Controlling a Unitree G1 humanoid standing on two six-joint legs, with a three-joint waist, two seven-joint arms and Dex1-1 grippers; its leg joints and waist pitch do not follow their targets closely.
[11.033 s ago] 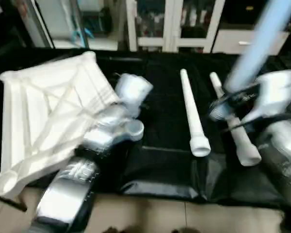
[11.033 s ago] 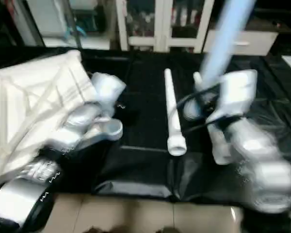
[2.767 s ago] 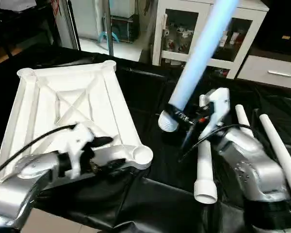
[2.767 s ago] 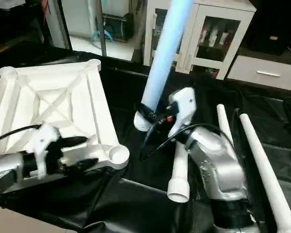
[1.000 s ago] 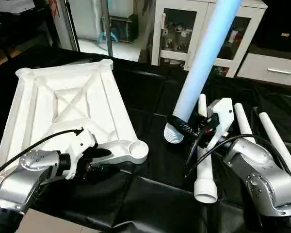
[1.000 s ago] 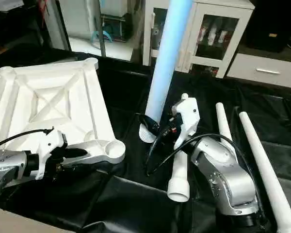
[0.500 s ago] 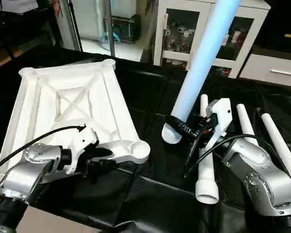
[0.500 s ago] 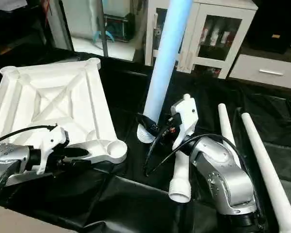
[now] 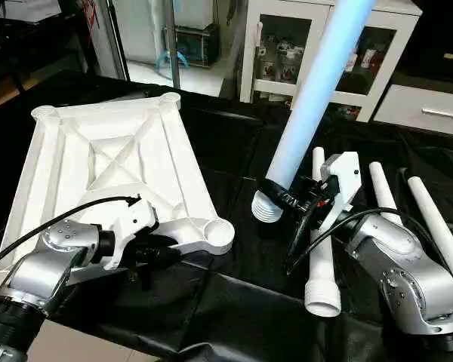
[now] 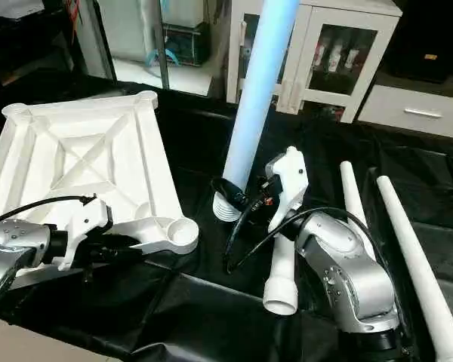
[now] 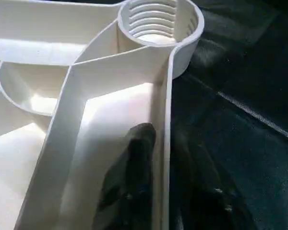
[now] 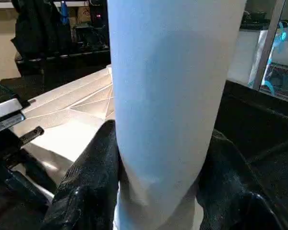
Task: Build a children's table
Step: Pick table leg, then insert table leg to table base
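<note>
The big white plastic table top (image 9: 113,162) lies upside down on the black-covered work table (image 9: 234,302), at about 9 o'clock in the head views, with its crossed ribs facing up. It looks light and stiff, a hollow shell that would slide easily on the black cloth, so I think the best place to hold it is the thin side wall, close to a corner where it is strongest. The left gripper (image 11: 165,163) does just that: one black finger (image 11: 139,143) sits inside the wall and the other outside, pinching the wall near the round corner socket (image 9: 219,234) at 4 o'clock of the top. The long white tube leg (image 9: 317,90) stands almost upright at about 1 o'clock. It looks smooth and slippery, so it is best held low, just above its ridged end. The right gripper (image 12: 158,182) squeezes it there, a finger on each side. Three more white legs (image 9: 317,249) lie flat at 3 o'clock. The left wrist view shows screw ridges inside the socket and the fingers on both sides of the wall, which the head views are too far off to show. The head views show the gap between leg and socket.
</note>
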